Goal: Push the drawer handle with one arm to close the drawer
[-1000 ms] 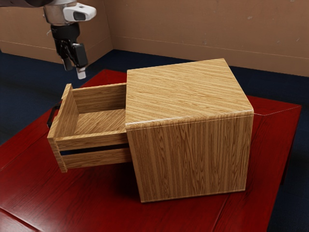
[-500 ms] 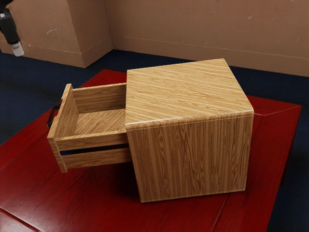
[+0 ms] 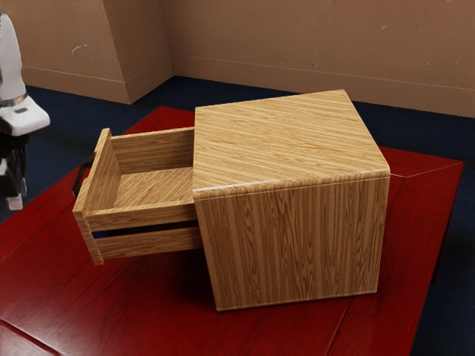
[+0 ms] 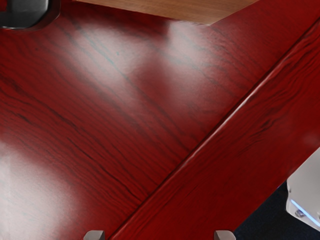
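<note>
Approach step, seemingly; fingers [image 3: 15, 202] parted, empty, far left of exterior view; open drawer [image 3: 141, 216] left of centre; black handle [image 3: 76, 180] on its front, untouched; next: align, push toward cabinet [image 3: 289, 245].

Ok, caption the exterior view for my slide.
Jaws apart, the arm stands clear of the black handle on the open wooden drawer.

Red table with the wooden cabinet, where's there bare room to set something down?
Bare: the red table at the exterior view's lower left, bordered by the open drawer and the cabinet; also the cabinet top. Tighter: between the drawer's black handle and the gripper.
</note>
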Controlling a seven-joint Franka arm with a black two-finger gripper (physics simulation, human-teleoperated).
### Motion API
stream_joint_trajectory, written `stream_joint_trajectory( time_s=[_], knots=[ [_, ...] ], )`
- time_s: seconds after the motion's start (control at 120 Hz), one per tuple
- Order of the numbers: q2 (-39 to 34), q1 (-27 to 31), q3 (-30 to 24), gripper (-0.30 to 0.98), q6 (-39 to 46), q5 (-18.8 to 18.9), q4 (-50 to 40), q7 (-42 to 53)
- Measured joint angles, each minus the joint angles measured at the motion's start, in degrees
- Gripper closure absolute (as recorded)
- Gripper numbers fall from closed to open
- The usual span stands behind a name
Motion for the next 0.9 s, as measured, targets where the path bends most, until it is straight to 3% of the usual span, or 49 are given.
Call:
stream_joint_trajectory(
  time_s=[0.125,0.283,0.475,0.9],
  knots=[
    [2.7,0.1,1.9,0.64,6.8,0.6,-0.7,2.0],
    [4.5,-0.4,3.4,0.73,11.5,1.5,-0.2,4.9],
    [12.0,-0.7,3.6,0.77,14.9,2.1,4.0,7.6],
    [19.1,-4.6,3.4,0.79,18.9,1.3,9.0,11.2]
  ],
)
